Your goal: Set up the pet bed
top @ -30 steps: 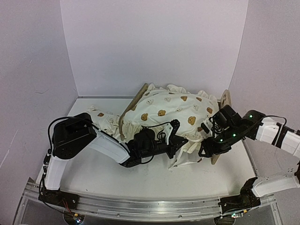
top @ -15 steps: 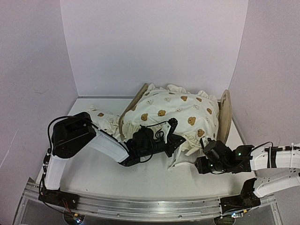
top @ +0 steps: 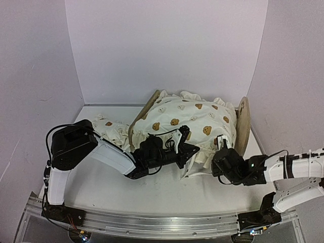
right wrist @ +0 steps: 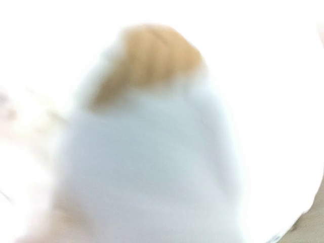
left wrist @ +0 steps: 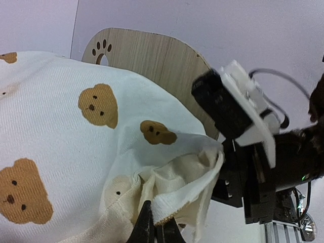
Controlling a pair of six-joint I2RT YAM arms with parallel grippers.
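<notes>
Two black arms meet at the front of the small light-wood pet bed (top: 243, 132), which sits toward the back of the white desk (top: 167, 200), close to the right wall. Its rounded headboard (left wrist: 152, 55) with the paw-print cutout (left wrist: 98, 50) stands at the right end. Everything between the end boards is buried under the large cream ruffled cushion (top: 187, 114) printed with brown bears.

Left pincer (left wrist: 154, 230): clenched on a folded edge of that cushion. Right pincer (top: 221, 147): clamped tight at the cushion's lower right corner, just beside the headboard. Its own camera shows only blurred cream cloth, so whether any fabric is caught I cannot tell. A small cream bear-print pillow (top: 112, 130) lies at the left, behind the left arm.
</notes>
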